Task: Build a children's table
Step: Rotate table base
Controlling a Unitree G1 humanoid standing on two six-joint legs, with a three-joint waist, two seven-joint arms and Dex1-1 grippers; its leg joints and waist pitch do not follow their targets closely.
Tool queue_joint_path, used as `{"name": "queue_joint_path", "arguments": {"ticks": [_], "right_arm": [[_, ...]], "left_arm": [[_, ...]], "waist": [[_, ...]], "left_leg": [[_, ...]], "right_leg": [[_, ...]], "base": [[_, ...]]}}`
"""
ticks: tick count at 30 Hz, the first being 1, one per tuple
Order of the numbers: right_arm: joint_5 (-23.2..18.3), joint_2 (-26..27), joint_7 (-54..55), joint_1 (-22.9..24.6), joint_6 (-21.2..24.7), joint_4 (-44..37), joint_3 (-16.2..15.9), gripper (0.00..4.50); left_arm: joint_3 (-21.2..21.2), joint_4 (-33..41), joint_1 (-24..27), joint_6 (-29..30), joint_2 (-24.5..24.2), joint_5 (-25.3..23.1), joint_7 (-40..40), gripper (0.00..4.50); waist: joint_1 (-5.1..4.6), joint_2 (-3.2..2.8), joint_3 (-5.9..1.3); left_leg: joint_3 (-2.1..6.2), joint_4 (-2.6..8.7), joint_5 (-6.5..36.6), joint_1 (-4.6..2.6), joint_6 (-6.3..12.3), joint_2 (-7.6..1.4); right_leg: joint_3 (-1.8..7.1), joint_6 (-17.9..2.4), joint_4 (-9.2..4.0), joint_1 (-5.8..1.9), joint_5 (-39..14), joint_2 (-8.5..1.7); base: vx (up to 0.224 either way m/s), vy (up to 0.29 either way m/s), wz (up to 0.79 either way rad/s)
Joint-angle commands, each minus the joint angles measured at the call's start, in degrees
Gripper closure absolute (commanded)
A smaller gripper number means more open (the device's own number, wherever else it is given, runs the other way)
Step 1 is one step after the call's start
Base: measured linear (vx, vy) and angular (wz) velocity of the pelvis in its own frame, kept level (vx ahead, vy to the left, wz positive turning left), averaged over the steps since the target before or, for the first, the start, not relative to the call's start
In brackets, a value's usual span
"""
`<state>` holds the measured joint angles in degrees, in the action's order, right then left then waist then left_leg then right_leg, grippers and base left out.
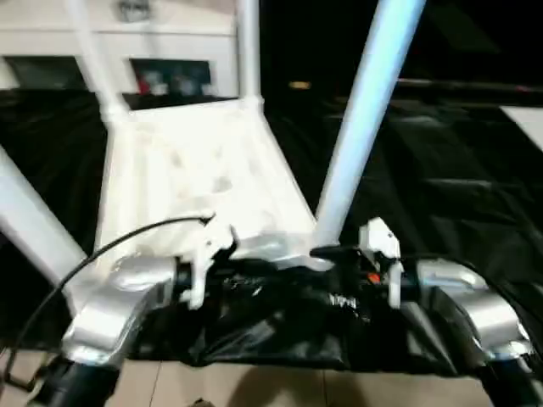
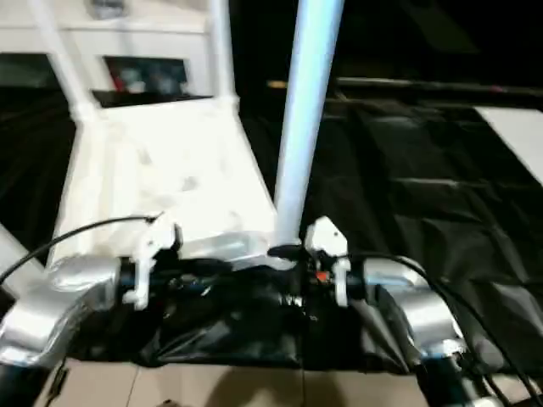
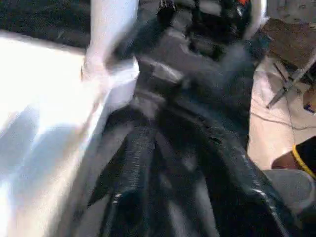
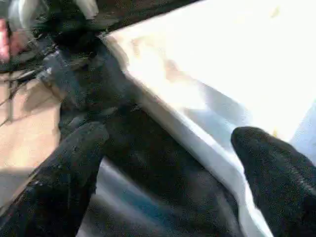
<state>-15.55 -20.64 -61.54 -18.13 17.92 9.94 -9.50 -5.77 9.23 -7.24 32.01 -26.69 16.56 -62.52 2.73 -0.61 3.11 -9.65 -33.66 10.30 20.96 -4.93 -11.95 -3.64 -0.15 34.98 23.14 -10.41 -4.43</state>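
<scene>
A crinkled, glossy black plastic sheet (image 1: 441, 186) covers the surface and hangs bunched over its near edge. Below that edge lies a pale beige tiled floor (image 1: 254, 386). Behind the sheet stands a white shelf unit (image 1: 170, 38) with dark openings holding what may be small red and blue items (image 1: 170, 80), too blurred to identify.

Head cams look fwd/down over both forearms; wrist cams sit close (facing each other) along table top (image 1: 195, 178) edge.
</scene>
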Motion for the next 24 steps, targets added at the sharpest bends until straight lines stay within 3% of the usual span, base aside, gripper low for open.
{"name": "queue_joint_path", "arguments": {"ticks": [1,4,6,7,10,11,13,15,17,18,20,24], "right_arm": [[1.27,0.72,4.08,-1.6,-1.59,2.65,1.75,0.0],[2.5,2.22,8.78,-3.38,-2.95,6.17,3.24,0.0],[2.75,2.7,10.37,-3.95,-3.67,7.22,3.96,0.0],[3.36,3.14,12.55,-4.65,-4.11,8.51,4.64,0.0],[3.71,3.37,13.86,-5.09,-4.38,9.31,5.02,0.0],[4.97,3.98,18.45,-6.67,-5.14,12.32,6.02,0.0],[7.03,4.93,27.06,-10.14,-5.98,19.41,7.59,0.0],[8.39,5.47,31.75,-12.32,-7.87,24.16,8.46,0.0],[9.1,5.71,34.67,-13.65,-8.82,26.95,9.08,0.0],[9.1,5.71,34.67,-13.65,-8.82,26.95,9.08,0.0],[9.42,5.79,39.32,-16.15,-11.22,31.99,10.61,0.0],[9.25,5.65,41.9,-18.92,-13.93,36.72,11.69,0.0]], "left_arm": [[1.94,2.57,1.44,1.98,-1.09,1.19,1.52,2.29],[3.73,4.9,5.51,3.02,-2.21,1.93,2.52,2.06],[4.45,5.99,7.57,3.27,-2.72,2.36,2.43,1.84],[5.15,6.98,9.76,3.19,-3.46,2.6,2.2,1.77],[5.59,7.75,11.13,3.3,-3.96,2.79,2.06,1.48],[6.94,8.19,13.69,2.35,-5.38,2.68,1.2,1.35],[9.24,9.57,17.4,1.9,-8.48,3.29,-0.12,1.2],[10.47,10.81,19.08,2.18,-10.29,4.22,-0.73,1.06],[11.19,11.33,19.73,2.38,-11.11,4.75,-1.02,0.89],[11.19,11.33,19.73,2.38,-11.11,4.75,-1.02,0.84],[12.42,11.27,20.48,1.64,-12.57,4.6,-1.9,0.61],[14.91,9.69,19.94,-1.54,-12.92,4.03,-1.24,0.34]], "waist": [[-0.08,-0.55,-2.85],[-0.22,-0.54,-2.79],[-0.05,-0.62,-2.98],[-0.2,-0.49,-2.83],[-0.15,-0.69,-2.82],[-0.18,-0.52,-2.88],[-0.58,-0.33,-2.79],[-0.84,-0.61,-2.67],[-0.41,-0.78,-2.6],[-0.44,-0.8,-2.6],[-0.32,-0.9,-2.82],[-0.5,-0.71,-2.94]], "left_leg": [[0.14,4.47,19.98,-0.71,0.27,-0.96],[0.3,4.53,20.69,-0.56,-0.21,-0.88],[0.17,4.36,20.62,-0.99,-0.17,-0.91],[0.28,4.54,20.33,-0.5,-0.06,-0.89],[0.11,4.48,20.83,-0.93,0.0,-0.89],[0.3,4.59,20.32,-0.48,-0.11,-0.87],[0.22,4.62,20.66,-0.53,-0.4,-0.71],[0.17,4.44,22.15,-1.0,-0.95,-0.65],[-0.1,4.25,23.37,-1.72,-1.14,-0.68],[-0.08,4.28,23.46,-1.64,-1.25,-0.68],[0.13,4.53,22.58,-0.99,-1.57,-0.64],[-0.05,4.37,21.6,-0.86,-1.3,-0.53]], "right_leg": [[2.12,-10.52,-5.37,-1.91,-22.62,-2.48],[2.1,-9.9,-5.33,-1.92,-24.17,-2.61],[2.28,-9.67,-5.41,-1.63,-23.55,-2.53],[2.2,-9.7,-5.25,-1.95,-23.35,-2.55],[2.3,-9.44,-5.43,-1.55,-23.18,-2.37],[2.2,-9.47,-5.16,-1.87,-23.09,-2.54],[2.15,-9.37,-5.26,-1.67,-24.19,-2.47],[2.15,-9.34,-5.42,-1.14,-25.94,-2.4],[2.3,-9.08,-5.75,-0.6,-26.26,-2.22],[2.32,-9.2,-5.59,-0.61,-25.86,-2.18],[2.26,-9.17,-5.05,-1.32,-23.44,-2.23],[2.29,-9.63,-4.78,-1.58,-20.69,-2.13]], "base": [[0.0,0.0,0.0],[0.0,0.0,0.0],[0.0,0.0,0.0],[0.0,0.0,0.0],[0.0,0.0,0.0],[0.0,0.0,0.0],[0.0,0.0,0.0],[0.0,0.0,0.0],[0.0,0.0,0.0],[0.0,0.0,0.0],[0.0,0.0,0.0],[0.0,0.0,0.0]]}}
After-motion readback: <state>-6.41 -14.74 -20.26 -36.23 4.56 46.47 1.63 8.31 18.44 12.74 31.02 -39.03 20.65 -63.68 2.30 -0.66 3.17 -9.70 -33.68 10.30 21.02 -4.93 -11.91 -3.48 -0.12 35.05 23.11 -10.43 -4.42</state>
